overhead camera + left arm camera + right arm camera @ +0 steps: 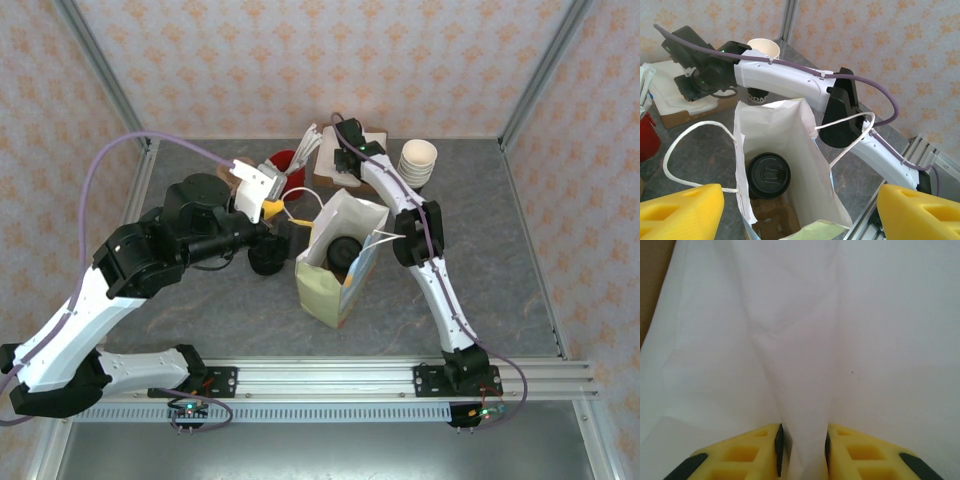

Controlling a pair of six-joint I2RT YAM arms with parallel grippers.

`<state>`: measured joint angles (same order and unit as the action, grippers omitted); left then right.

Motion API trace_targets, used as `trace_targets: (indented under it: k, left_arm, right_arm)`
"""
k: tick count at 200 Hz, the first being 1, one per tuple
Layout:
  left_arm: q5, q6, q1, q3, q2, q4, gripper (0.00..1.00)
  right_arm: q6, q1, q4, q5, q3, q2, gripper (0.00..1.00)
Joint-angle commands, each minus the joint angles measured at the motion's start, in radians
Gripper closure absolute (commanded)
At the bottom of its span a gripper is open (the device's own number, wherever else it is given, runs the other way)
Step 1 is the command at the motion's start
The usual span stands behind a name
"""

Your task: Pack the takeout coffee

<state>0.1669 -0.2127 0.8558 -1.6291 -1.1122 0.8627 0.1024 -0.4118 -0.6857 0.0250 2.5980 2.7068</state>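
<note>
The grey table (200, 300) lay under me, and near its middle stood a white paper bag (775, 125), upright and open at the top, its two string handles flopped out to either side. My left arm reached in from the left, and my left gripper (800, 200) hung just above the bag's mouth with its yellow jaws spread wide apart, gripping nothing. My right arm stretched past the bag to the back of the table, where a flat cardboard box (670, 117) carried a pile of white napkins (865, 315). To the right of that box stood a stack of cups (418, 160), and to its left a red tub (646, 135). The black-lidded coffee cup (769, 174) sat upright on the floor of the bag, close against the left wall as my left wrist saw it. My right gripper (801, 445) was down on the napkins, its jaws drawn close together and pinching a raised fold of the white paper between them.
</note>
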Motion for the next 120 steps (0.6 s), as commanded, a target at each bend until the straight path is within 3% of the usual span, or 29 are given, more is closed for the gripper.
trace_targets:
  k: [1, 39, 92, 120]
  left_arm:
    - [-0.030, -0.014, 0.004, 0.006, 0.022, -0.007, 0.19]
    - [-0.031, -0.023, 0.004, 0.018, 0.032, -0.012, 0.18]
    - [-0.037, -0.033, 0.005, 0.038, 0.047, -0.023, 0.17]
    - [-0.082, -0.039, 0.004, 0.055, 0.055, -0.033, 0.17]
  right_arm:
    - [-0.008, 0.000, 0.023, -0.008, 0.042, -0.091, 0.74]
    - [-0.027, 0.001, 0.025, -0.008, 0.062, -0.150, 0.80]
    - [-0.050, 0.000, 0.018, -0.005, 0.084, -0.265, 1.00]
    - [-0.036, 0.000, -0.020, -0.032, 0.113, -0.336, 1.00]
